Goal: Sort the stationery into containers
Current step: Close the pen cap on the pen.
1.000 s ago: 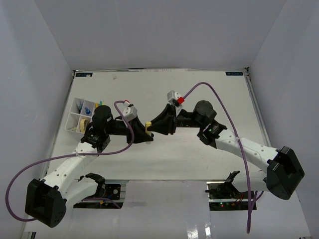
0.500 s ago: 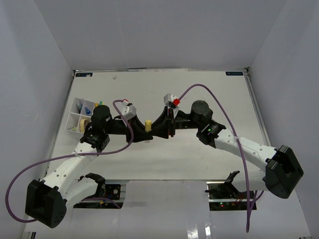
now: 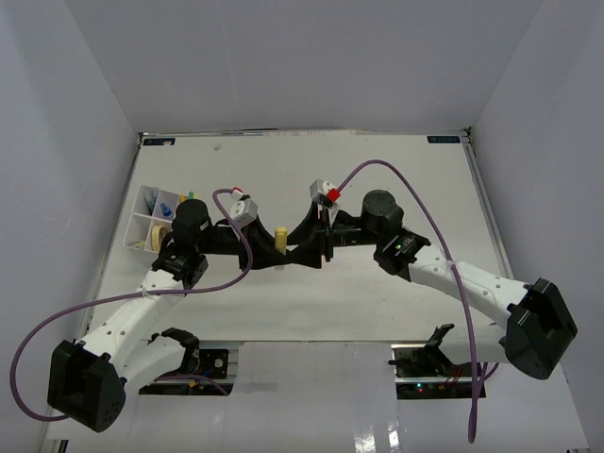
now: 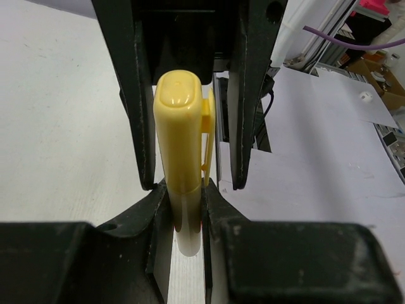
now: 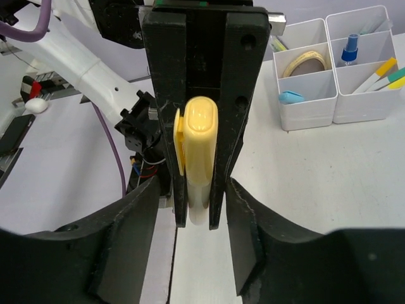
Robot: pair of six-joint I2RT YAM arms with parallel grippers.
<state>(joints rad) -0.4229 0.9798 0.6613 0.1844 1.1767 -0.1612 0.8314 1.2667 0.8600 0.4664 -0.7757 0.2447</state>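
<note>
1. Well to the right of the tray (image 3: pixel 142 200) in the overhead view, a yellow-capped marker (image 3: pixel 280 236) hangs above the table (image 3: pixel 396 179). It sits between the 2 grippers, which meet tip to tip.
2. The left gripper (image 4: pixel 185 190), the one nearer the tray, is clamped on the marker's pale barrel just below the cap. Both of its fingers press against the barrel in the left wrist view.
3. The right gripper (image 5: pixel 192 187), on the side of the marker away from the tray, has its fingers spread. A gap shows on each side of the marker, and this gripper touches nothing.
4. The cap and its clip lie between those 2 spread fingers, clear of both.
5. Inside the tray, a tan tape ring (image 5: pixel 307 63) lies in 1 compartment. A light-blue item (image 5: pixel 291 97) lies in the compartment next to it.
6. A small bottle (image 5: pixel 350 47) with a blue top stands upright in the tray beside the ring's compartment. Pens (image 5: pixel 383 68) with yellow and teal ends lean just beside the bottle. I cannot tell whether the pens and the bottle share a compartment.
</note>
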